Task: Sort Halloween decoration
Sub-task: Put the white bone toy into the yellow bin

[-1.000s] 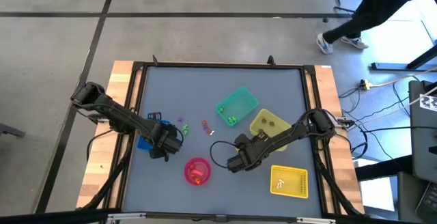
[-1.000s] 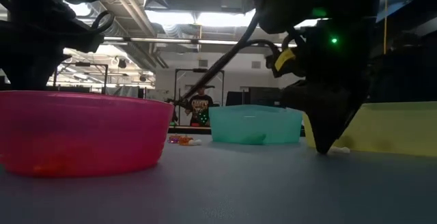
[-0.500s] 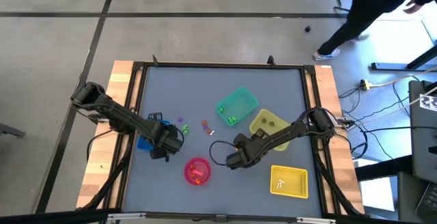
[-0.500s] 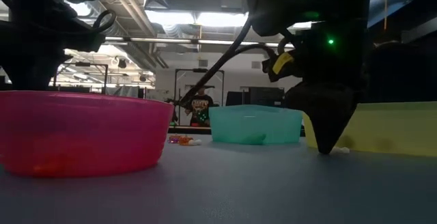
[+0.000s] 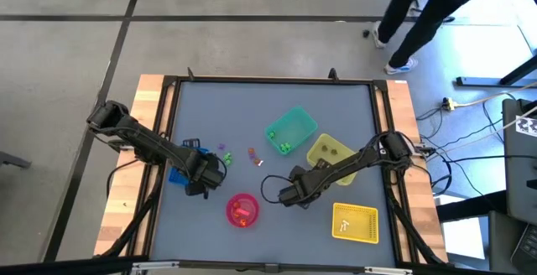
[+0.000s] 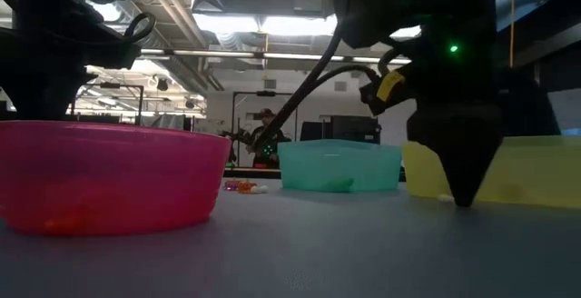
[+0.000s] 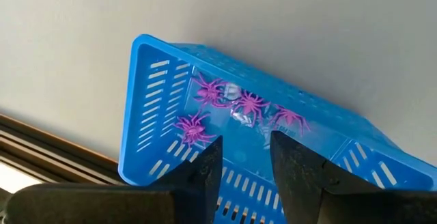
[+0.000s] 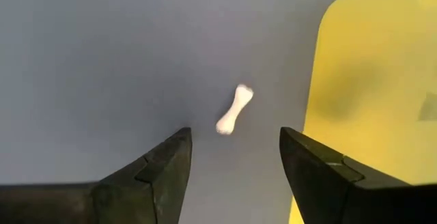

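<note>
**Now lining up on the white bone**

Carefully is how we want to take this pick. Our right gripper [image 8: 233, 162] hangs low over the table with its jaws spread wide and nothing between them; the little white bone [image 8: 234, 109] lies just ahead of the fingertips, close beside the rim of the pale yellow bin [image 8: 369, 80]. Seen from above, the right gripper [image 5: 288, 195] sits at about four o'clock from the table's centre, with the pink bowl [image 5: 242, 210] at its nine o'clock.

We judge the bone lies slanted across the gap, so we should centre over its middle, turn the wrist to close across its narrow waist, and keep the outer finger off the bin wall.

Our left gripper [image 7: 242, 162] waits above the blue bin [image 7: 157, 108], jaws partly apart and holding nothing, with purple spiders [image 7: 222, 104] lying inside.
</note>
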Motion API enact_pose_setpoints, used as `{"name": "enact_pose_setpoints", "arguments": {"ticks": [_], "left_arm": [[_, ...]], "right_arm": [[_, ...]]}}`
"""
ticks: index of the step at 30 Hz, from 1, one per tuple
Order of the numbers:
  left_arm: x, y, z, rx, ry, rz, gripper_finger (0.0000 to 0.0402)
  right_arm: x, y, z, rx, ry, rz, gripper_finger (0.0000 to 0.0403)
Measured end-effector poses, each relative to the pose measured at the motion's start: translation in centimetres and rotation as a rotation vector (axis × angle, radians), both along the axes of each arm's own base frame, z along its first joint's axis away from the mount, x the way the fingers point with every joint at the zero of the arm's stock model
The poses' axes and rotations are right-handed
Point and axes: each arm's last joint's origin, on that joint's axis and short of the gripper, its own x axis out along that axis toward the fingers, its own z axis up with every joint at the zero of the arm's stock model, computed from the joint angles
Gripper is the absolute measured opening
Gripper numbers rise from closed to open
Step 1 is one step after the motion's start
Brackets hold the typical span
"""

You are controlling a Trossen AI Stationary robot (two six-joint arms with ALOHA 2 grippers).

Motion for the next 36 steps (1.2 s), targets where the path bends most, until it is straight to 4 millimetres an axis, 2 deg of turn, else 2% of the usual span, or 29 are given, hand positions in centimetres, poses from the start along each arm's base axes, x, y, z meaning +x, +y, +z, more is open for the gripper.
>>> {"name": "enact_pose_setpoints", "arguments": {"ticks": [13, 21, 36], "left_arm": [[0.0, 0.0, 0.0, -0.001, -0.003, 0.000, 0.0107], [0.0, 0.0, 0.0, -0.001, -0.003, 0.001, 0.0107], [0.0, 0.0, 0.0, -0.001, -0.003, 0.002, 0.0107]], "right_arm": [[0.9, -2.5, 0.0, 0.050, 0.040, 0.085, 0.0223], [1.6, -4.0, -0.2, 0.211, 0.065, 0.232, 0.0223], [1.6, -4.0, -0.7, 0.295, 0.062, 0.318, 0.0222]]}}
